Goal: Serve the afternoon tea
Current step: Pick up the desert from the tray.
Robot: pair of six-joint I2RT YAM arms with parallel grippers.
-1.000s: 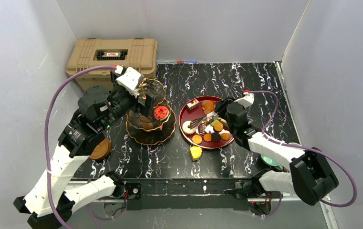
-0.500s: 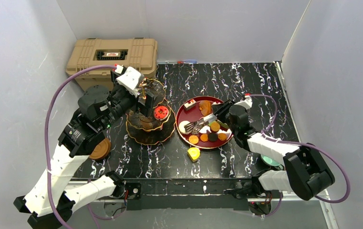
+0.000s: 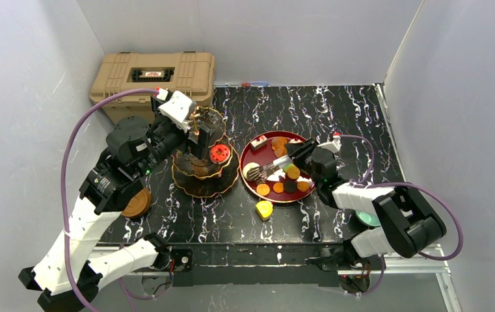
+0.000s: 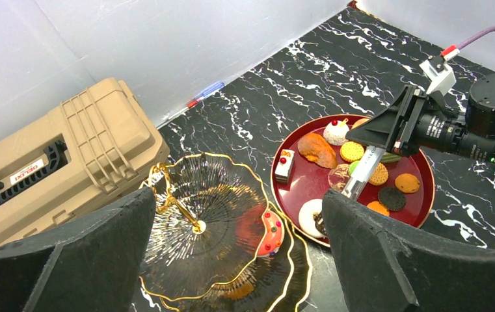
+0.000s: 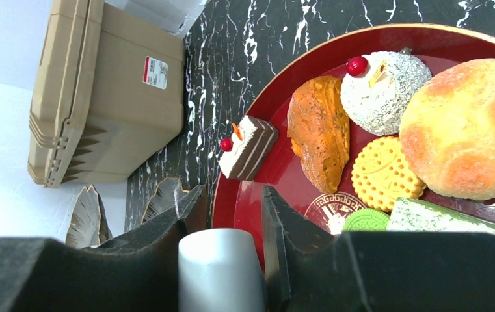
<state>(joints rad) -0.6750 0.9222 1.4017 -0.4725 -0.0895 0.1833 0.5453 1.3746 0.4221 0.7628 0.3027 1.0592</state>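
Note:
The dark three-tier stand (image 3: 199, 179) with gold rims stands left of centre and carries a red donut (image 3: 218, 153) on its middle tier. My left gripper (image 3: 199, 135) hovers above it, open and empty; in the left wrist view (image 4: 237, 195) its jaws straddle the top tier (image 4: 205, 195) and the donut (image 4: 272, 234). A red tray (image 3: 246, 158) holds several sweets. My right gripper (image 3: 294, 156) is shut on a silver utensil (image 3: 272, 167), whose tip lies at a white donut (image 3: 253, 171). The handle (image 5: 222, 273) sits between the right jaws (image 5: 231, 195).
A big tan case (image 3: 153, 78) stands at the back left. A yellow sweet (image 3: 267, 209) lies on the table in front of the tray. A brown saucer (image 3: 137, 203) sits by the left arm. A teal piece (image 3: 367, 219) shows under the right arm.
The right arm folded in closer to the tray and the utensil tip slid slightly left to the white donut. The tray shifted a little left. The left arm held still.

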